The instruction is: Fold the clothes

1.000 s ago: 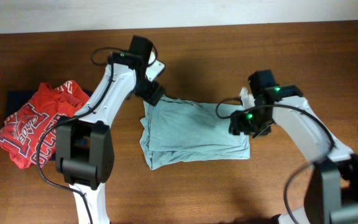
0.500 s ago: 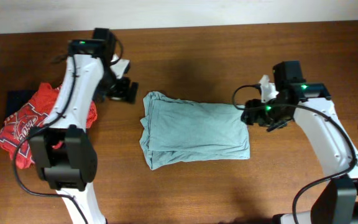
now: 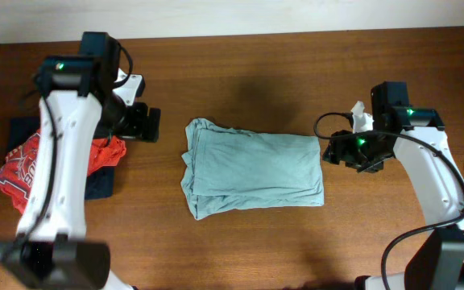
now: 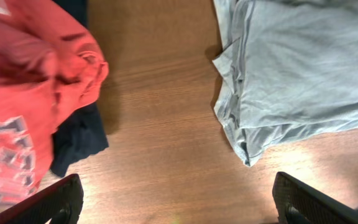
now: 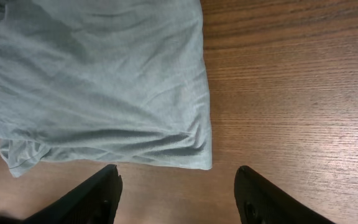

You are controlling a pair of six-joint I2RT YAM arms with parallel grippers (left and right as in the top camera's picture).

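A plain, pale grey-teal cotton T-shirt point(image 3: 252, 167) lies folded into a rough rectangle on the brown wooden table point(image 3: 256, 72), between the two arms, with neither gripper touching it. The left gripper point(image 3: 145, 125) hangs over bare wood with its two dark fingers point(image 4: 58, 202) spread wide and nothing between them. In the left wrist view the grey-teal shirt point(image 4: 303, 68) lies ahead of the finger at the right of the picture, its layered edges and a corner pointing back toward that fingertip, though well apart from it. Ahead of the other finger sits a crumpled red shirt with pale printed lettering point(image 4: 23, 81), resting partly on top of a dark navy garment point(image 4: 79, 137), and a strip of bare table separates this heap from the grey-teal shirt. From overhead the red shirt point(image 3: 22, 173) and the navy garment point(image 3: 99, 181) lie outboard of the left gripper, partly hidden by the left arm. The right gripper point(image 3: 334, 151) sits just beside the grey-teal shirt's nearest short edge, its fingers point(image 5: 95, 196) parted and holding nothing. In the right wrist view the shirt point(image 5: 98, 81) spreads out ahead of the fingertips, its rumpled lower hem ending just in front of them and its corner falling in line with the gap between them, while bare wood lies ahead of the far finger.
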